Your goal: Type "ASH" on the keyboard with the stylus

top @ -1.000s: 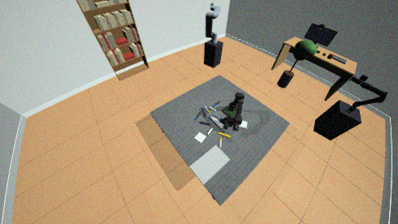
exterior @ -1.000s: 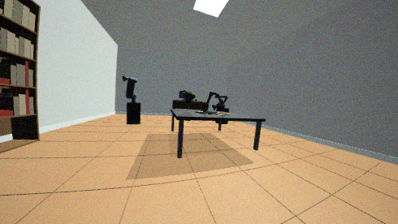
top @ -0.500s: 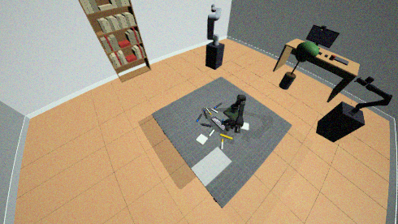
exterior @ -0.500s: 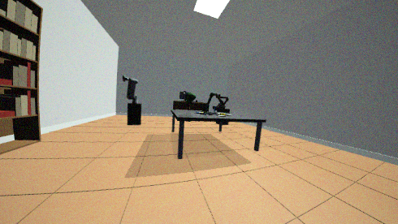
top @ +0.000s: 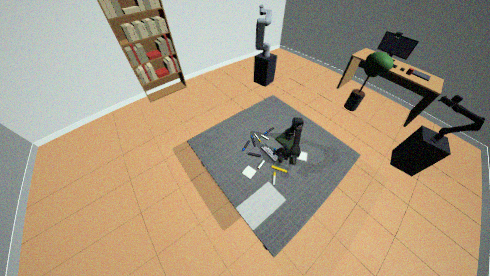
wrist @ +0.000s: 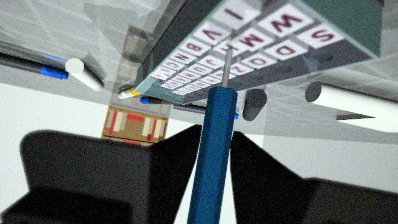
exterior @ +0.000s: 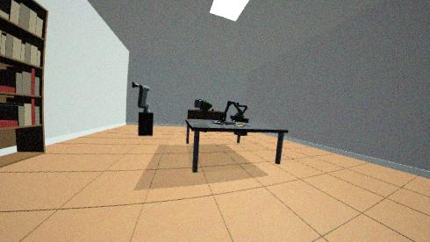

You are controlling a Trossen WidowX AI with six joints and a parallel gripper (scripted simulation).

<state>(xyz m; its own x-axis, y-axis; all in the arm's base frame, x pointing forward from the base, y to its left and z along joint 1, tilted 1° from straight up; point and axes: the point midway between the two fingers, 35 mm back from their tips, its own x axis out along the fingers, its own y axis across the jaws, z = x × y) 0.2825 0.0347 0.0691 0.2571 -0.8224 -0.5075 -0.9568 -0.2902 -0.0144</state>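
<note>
One key under the stylus (wrist: 212, 150) tip is hidden, keyboard (wrist: 240, 45) cropped.

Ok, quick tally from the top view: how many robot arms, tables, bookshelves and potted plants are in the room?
Robot arms: 3 (working arm, grey arm, black arm)
Tables: 2 (grey table, wooden desk)
Bookshelves: 1 (bookshelf)
Potted plants: 1 (plant)
Total: 7
</note>
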